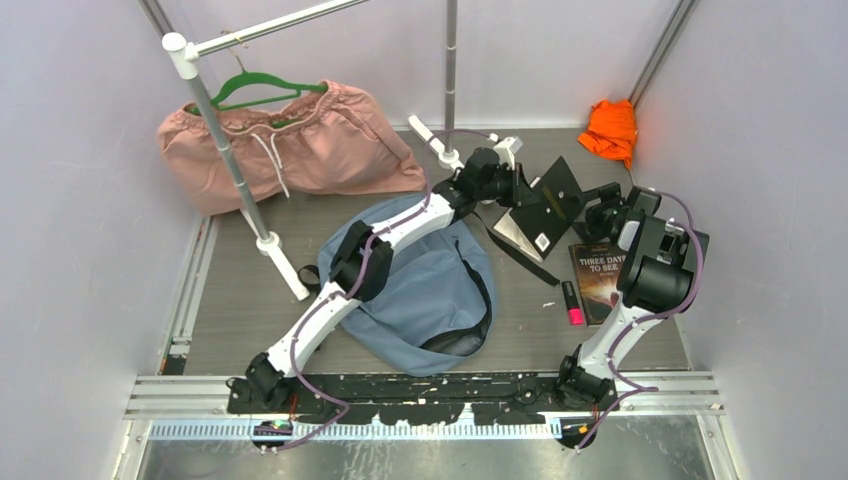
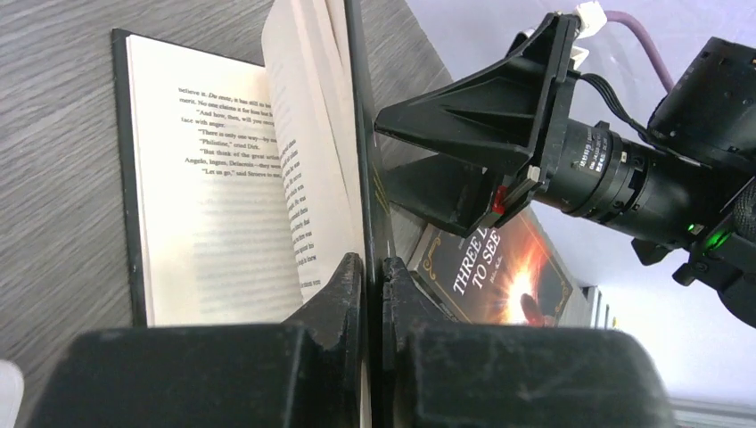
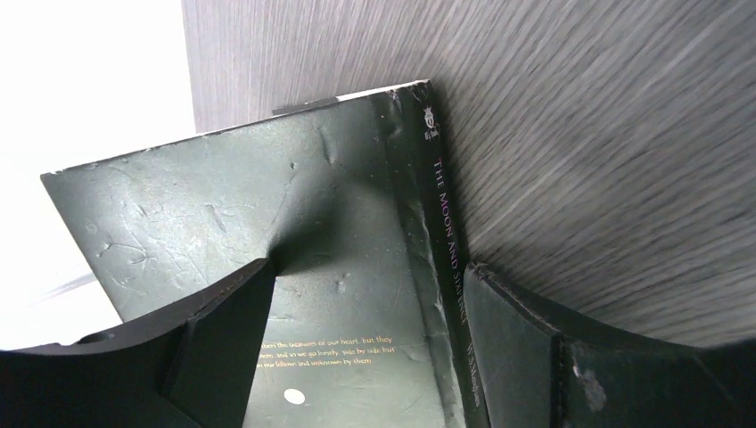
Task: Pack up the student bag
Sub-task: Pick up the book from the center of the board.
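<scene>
The dusty-blue student bag (image 1: 430, 290) lies flat at mid table under my left arm. A black paperback (image 1: 548, 200) stands tilted and open to its right. My left gripper (image 1: 518, 188) is shut on its cover; in the left wrist view (image 2: 374, 267) the thin cover sits between the pads and printed pages (image 2: 214, 187) fan out to the left. My right gripper (image 1: 598, 212) is open beside the book. In the right wrist view (image 3: 365, 285) the jaws stand wide over the dark back cover (image 3: 267, 196) and spine (image 3: 446, 223).
A second book, "Three Days to See" (image 1: 598, 280), lies flat at the right, with a pink marker (image 1: 573, 303) beside it. A pink drawstring garment on a green hanger (image 1: 300, 150) is at the back left by a white rack pole (image 1: 240, 180). An orange cloth (image 1: 612, 128) is at the back right.
</scene>
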